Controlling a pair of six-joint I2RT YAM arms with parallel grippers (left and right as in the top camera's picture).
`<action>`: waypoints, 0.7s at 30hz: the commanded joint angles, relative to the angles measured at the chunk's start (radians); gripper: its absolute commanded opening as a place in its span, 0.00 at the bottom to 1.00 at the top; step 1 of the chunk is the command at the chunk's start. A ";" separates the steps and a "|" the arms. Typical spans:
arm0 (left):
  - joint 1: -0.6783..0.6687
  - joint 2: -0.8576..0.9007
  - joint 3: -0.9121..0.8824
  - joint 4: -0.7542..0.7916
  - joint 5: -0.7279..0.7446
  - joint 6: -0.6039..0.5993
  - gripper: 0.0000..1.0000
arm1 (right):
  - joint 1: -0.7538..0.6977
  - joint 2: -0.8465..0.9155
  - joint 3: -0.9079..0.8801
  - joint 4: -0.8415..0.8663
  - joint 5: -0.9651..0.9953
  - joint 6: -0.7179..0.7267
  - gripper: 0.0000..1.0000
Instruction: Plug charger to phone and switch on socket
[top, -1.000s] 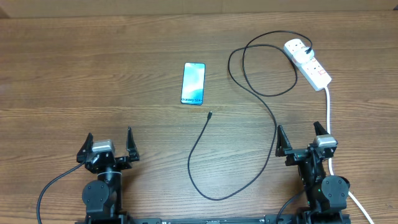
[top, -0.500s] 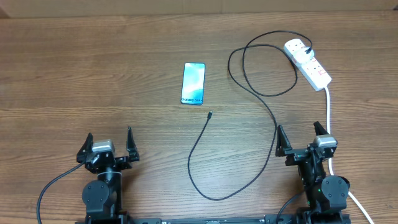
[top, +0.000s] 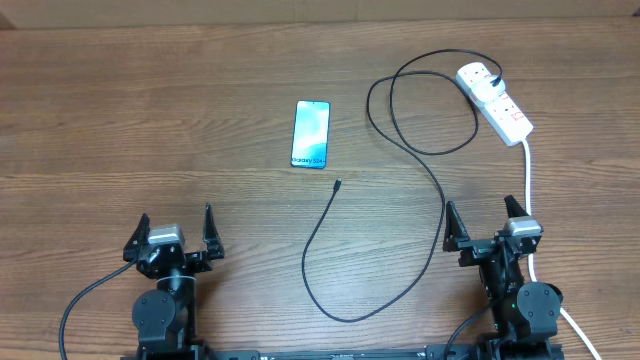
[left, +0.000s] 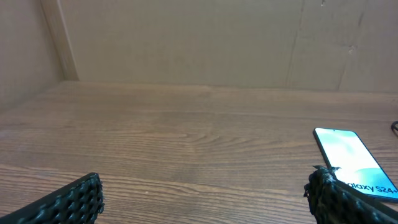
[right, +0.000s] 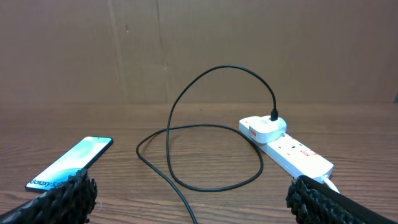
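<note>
Operator: Placement is queried. Why is nothing held?

Checker: Work is judged not begun. The left gripper (top: 175, 215) and right gripper (top: 480, 206) are parked at the near edge of the tabletop (top: 120, 120), fingers wide apart and empty. The phone (top: 311, 134) is laid face up mid-table, toward the far edge. The charger (top: 305, 265) is sprawled beside it, its tip (top: 338, 184) near the phone but unconnected, its plug (top: 496, 82) seated in the socket (top: 495, 100) by the far right corner.

Operator: What is gained from the wrist views?

Checker: From the right wrist, the cable is seen arching up off the plug — flattened overhead. Only part of the phone is caught by the left wrist. The full cable run is given overhead alone — the switch's state cannot be told.
</note>
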 joint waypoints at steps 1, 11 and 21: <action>-0.006 -0.009 -0.004 0.002 0.009 0.023 1.00 | 0.000 -0.010 -0.011 0.007 0.002 0.007 1.00; -0.006 -0.009 -0.004 0.003 0.009 0.023 1.00 | 0.000 -0.010 -0.011 0.007 0.002 0.007 1.00; -0.007 -0.009 -0.004 0.052 0.412 -0.339 1.00 | 0.000 -0.010 -0.011 0.007 0.002 0.007 1.00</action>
